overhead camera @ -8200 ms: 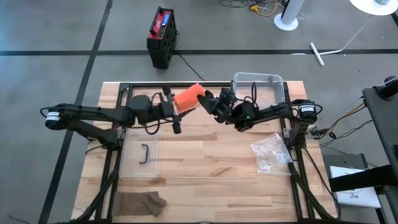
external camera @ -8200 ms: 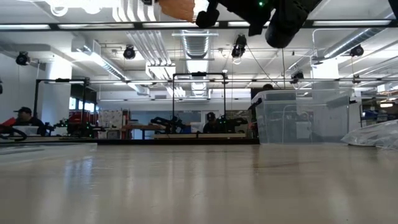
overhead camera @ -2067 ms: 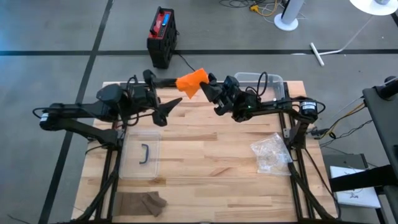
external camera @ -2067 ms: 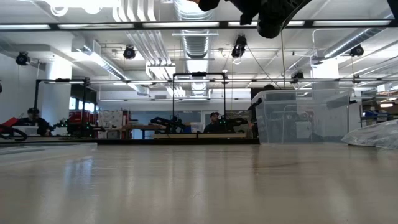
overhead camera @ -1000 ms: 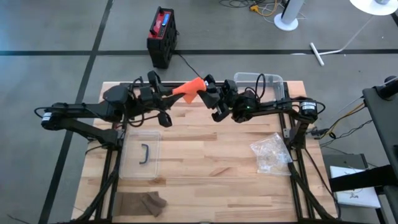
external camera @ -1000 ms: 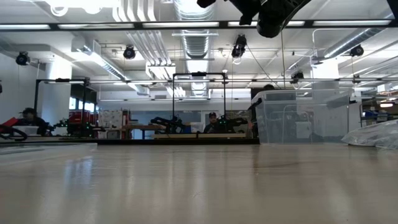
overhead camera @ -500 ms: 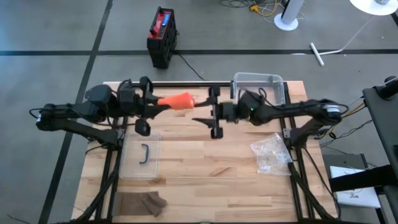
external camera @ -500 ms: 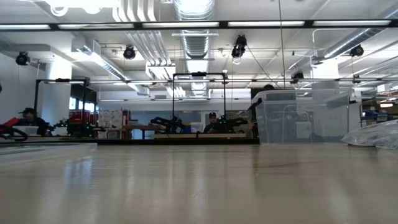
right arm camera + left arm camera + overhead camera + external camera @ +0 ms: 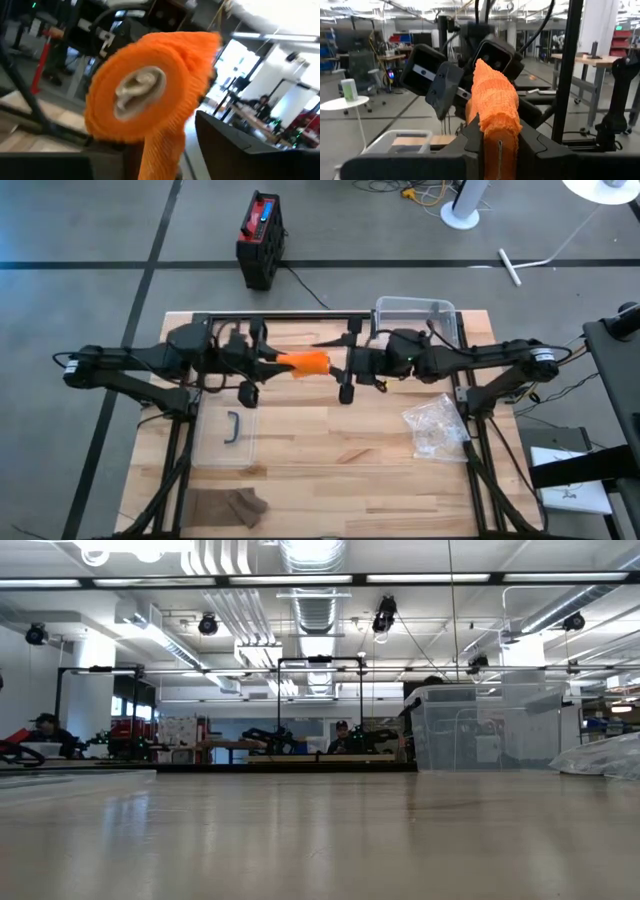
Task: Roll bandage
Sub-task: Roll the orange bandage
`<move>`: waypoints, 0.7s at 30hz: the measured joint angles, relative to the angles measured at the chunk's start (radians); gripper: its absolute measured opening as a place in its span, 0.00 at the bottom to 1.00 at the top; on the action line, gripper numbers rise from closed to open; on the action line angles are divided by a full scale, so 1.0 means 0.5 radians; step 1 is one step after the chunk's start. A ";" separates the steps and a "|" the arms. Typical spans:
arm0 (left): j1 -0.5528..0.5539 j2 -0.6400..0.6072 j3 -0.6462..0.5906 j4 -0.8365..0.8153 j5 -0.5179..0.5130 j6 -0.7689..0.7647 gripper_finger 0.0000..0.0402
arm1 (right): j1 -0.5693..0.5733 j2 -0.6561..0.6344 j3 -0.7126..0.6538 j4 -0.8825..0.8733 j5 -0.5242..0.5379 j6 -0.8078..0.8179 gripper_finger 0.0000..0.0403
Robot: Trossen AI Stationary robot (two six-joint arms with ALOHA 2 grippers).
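where the high view looks down on the wooden table (image 9: 330,440), the two arms meet end to end above its far half, with the orange bandage roll (image 9: 305,363) between them. the left gripper (image 9: 272,361) pinches the roll's near end from the left, and the right gripper (image 9: 340,367) faces it from the right, its dark fingers (image 9: 345,392) spread wide either side of the roll's other end. a clear bin (image 9: 418,315) stands at the far right of the table, a crumpled plastic bag (image 9: 433,427) lies near the right edge, a clear lid with a dark handle (image 9: 232,428) lies left of centre, and a brown cloth (image 9: 228,505) sits at the near left corner.

the low view shows only the bare tabletop (image 9: 320,840), the clear bin (image 9: 480,730) and the bag's edge (image 9: 605,758), with neither arm nor roll in sight.

in the left wrist view the bandage (image 9: 492,107) rises from between that arm's own fingers (image 9: 470,142), which press on its sides, with the right gripper's body just behind it.

in the right wrist view the roll's end (image 9: 145,95) faces the camera, pale core at the centre, a loose strip hanging down, one dark finger (image 9: 235,142) standing apart beside it.
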 joint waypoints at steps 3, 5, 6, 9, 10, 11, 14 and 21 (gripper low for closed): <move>0.000 0.013 0.000 0.000 0.005 -0.004 0.12 | 0.000 0.010 0.063 -0.163 -0.001 0.055 0.29; 0.000 0.006 0.000 -0.028 0.032 -0.004 0.12 | 0.000 0.003 0.063 -0.207 0.000 0.088 0.17; 0.000 -0.002 0.000 -0.064 0.032 -0.005 0.12 | 0.000 -0.002 0.056 -0.198 0.000 0.084 0.09; -0.003 -0.028 0.000 -0.143 0.048 -0.012 0.12 | 0.000 -0.023 0.047 -0.188 0.020 0.067 0.03; -0.005 -0.036 0.000 -0.146 0.084 -0.011 0.12 | -0.003 -0.027 0.048 -0.205 0.039 0.095 0.02; -0.008 -0.041 0.000 -0.138 0.134 -0.012 0.12 | -0.016 -0.029 0.048 -0.235 0.045 0.105 0.01; -0.009 -0.043 0.000 -0.057 0.280 -0.012 0.12 | -0.051 -0.003 0.023 -0.278 0.037 0.159 0.00; -0.020 -0.085 -0.006 -0.064 0.334 -0.009 0.12 | -0.038 0.113 -0.014 -0.262 0.045 0.230 0.00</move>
